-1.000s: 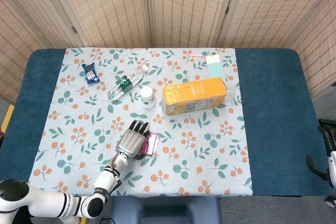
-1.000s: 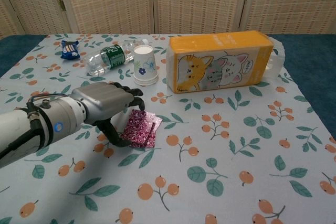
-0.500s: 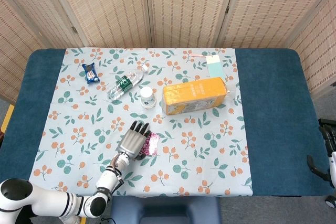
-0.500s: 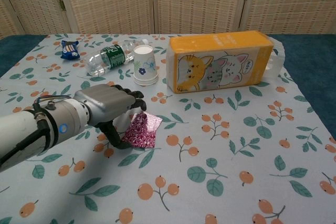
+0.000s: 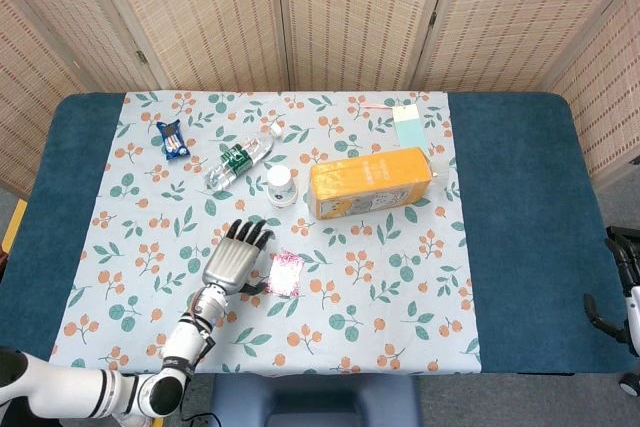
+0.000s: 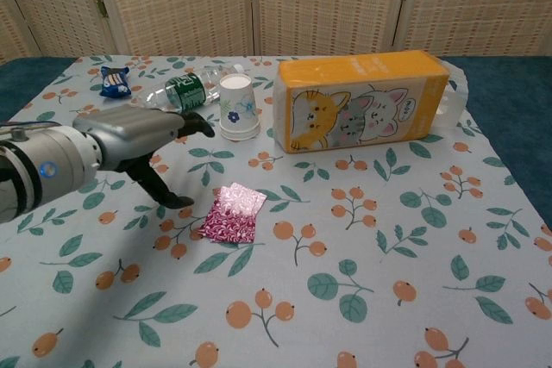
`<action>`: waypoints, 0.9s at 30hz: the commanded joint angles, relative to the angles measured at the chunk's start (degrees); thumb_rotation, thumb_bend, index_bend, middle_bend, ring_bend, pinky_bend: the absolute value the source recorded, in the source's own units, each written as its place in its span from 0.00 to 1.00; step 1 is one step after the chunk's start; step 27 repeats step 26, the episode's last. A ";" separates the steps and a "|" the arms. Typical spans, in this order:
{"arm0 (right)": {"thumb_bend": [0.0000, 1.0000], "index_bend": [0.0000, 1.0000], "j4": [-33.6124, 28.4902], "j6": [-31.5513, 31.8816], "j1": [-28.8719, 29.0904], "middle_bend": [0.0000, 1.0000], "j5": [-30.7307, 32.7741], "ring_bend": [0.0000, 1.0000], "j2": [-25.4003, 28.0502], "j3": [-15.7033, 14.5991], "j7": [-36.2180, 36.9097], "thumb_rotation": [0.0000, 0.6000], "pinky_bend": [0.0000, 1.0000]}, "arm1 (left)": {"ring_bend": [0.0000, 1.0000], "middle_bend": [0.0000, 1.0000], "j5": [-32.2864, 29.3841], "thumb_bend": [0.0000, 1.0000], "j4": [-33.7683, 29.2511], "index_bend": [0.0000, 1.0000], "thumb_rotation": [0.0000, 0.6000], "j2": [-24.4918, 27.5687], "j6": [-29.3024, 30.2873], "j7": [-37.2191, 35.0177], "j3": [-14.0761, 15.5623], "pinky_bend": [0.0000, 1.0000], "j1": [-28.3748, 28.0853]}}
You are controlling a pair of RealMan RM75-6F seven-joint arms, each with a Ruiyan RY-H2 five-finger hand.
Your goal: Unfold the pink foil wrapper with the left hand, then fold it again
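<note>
Pink foil wrapper is lying flat at your left hand's 3 o'clock, fingers hanging apart, holding nothing.

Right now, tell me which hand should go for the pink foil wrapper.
Left. The left hand is open just beside the pink foil wrapper, apart from it. The right hand is barely visible at the table's far right edge.
</note>
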 commanded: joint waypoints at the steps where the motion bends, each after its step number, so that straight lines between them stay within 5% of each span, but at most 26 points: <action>1: 0.45 0.00 -0.31 -0.64 0.55 0.07 -0.64 0.00 0.70 -0.17 0.48 1.00 0.00 | 0.00 0.00 4.92 0.29 -3.64 0.15 0.98 6.36 4.65 -7.32 -0.85 0.00 5.01; 11: 0.45 0.00 -0.53 -3.97 3.99 0.08 -3.40 0.00 2.73 -0.29 2.88 1.00 0.00 | 0.00 0.03 16.35 0.32 -4.90 0.20 1.00 17.58 16.06 -21.50 1.62 0.00 17.42; 27: 0.45 0.00 -3.22 -3.36 4.89 0.10 -4.33 0.00 3.06 -0.77 1.89 1.00 0.00 | 0.00 0.05 30.85 0.32 -1.78 0.22 1.00 22.77 28.19 -29.37 8.98 0.00 32.16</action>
